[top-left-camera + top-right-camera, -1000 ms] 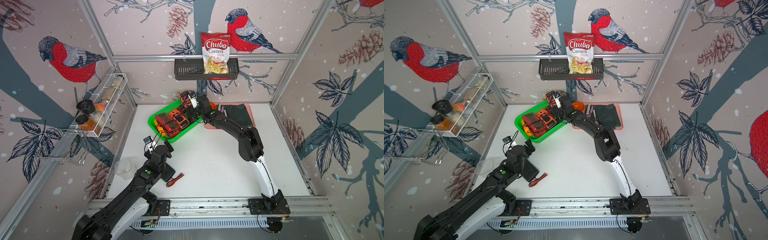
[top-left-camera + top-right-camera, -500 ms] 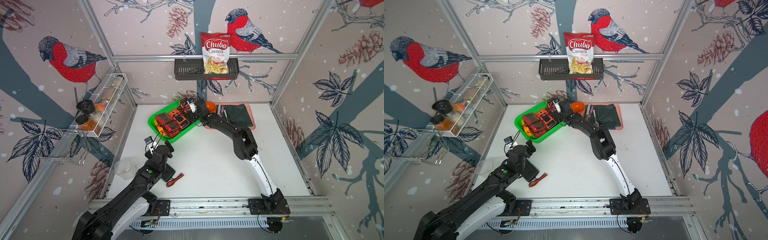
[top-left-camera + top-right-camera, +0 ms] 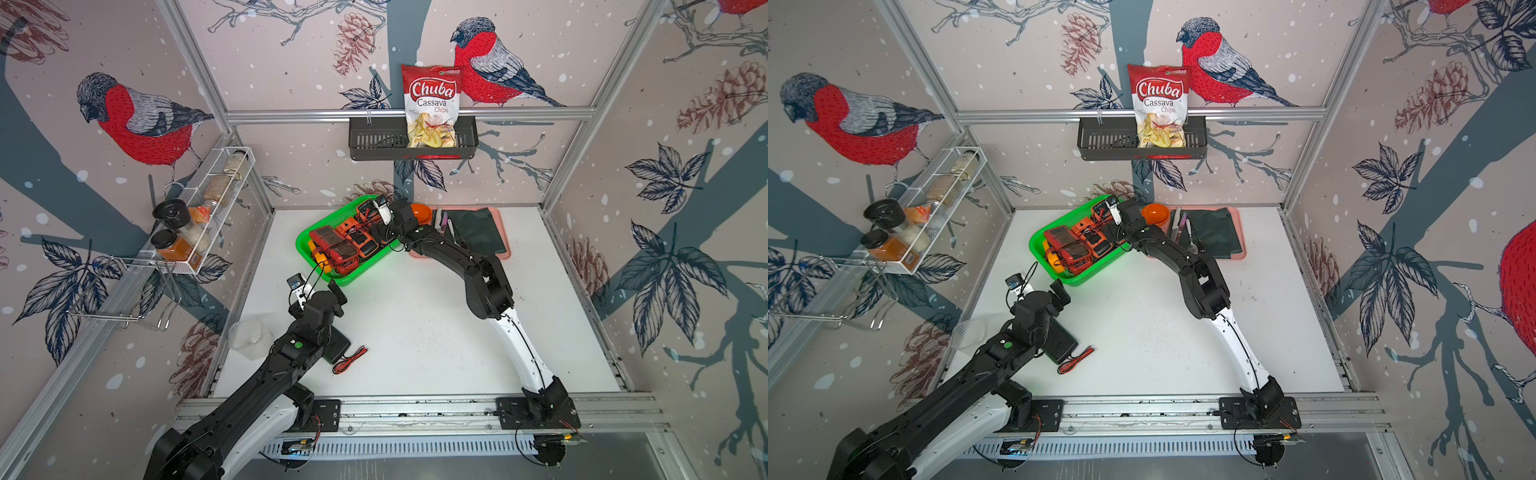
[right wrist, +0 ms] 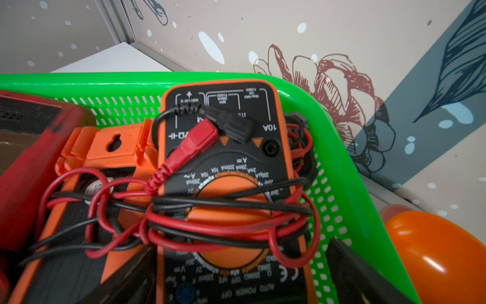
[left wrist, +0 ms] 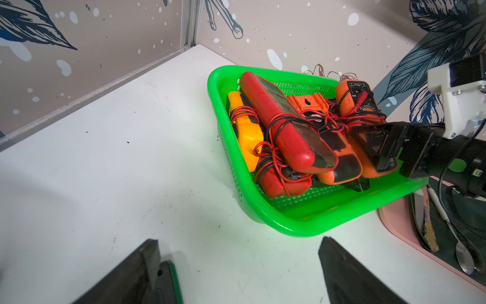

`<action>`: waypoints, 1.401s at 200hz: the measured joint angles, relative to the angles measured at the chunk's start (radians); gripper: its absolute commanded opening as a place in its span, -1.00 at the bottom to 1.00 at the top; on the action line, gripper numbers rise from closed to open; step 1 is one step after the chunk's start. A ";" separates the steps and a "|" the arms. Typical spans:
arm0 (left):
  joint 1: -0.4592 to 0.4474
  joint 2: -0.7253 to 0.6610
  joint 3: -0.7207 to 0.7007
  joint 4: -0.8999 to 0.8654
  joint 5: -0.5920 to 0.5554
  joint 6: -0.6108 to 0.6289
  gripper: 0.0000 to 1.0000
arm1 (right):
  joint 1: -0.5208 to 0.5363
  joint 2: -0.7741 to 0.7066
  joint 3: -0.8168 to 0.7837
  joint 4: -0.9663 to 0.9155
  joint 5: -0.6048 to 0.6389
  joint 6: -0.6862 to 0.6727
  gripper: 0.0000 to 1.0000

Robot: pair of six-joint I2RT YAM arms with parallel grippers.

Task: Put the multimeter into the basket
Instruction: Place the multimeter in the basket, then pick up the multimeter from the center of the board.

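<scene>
Orange plastic multimeter (image 4: 228,189) lies in the bright green mesh basket (image 4: 79,84). Right gripper (image 4: 240,247) straddles it, jaws spread, released.

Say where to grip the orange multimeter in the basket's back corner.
Probably pinch the orange multimeter across its long edges, at the end away from its jacks, from above: it lies face up, leads wrap its dial, and the basket wall crowds one side.

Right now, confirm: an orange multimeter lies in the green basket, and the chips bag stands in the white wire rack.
No: both top views show the chips bag in the black wall shelf. An orange multimeter does lie in the green basket.
</scene>
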 measured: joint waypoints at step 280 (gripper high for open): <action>0.018 0.066 0.013 -0.595 0.184 -0.499 0.95 | -0.078 -1.036 -1.155 0.074 0.159 0.445 1.00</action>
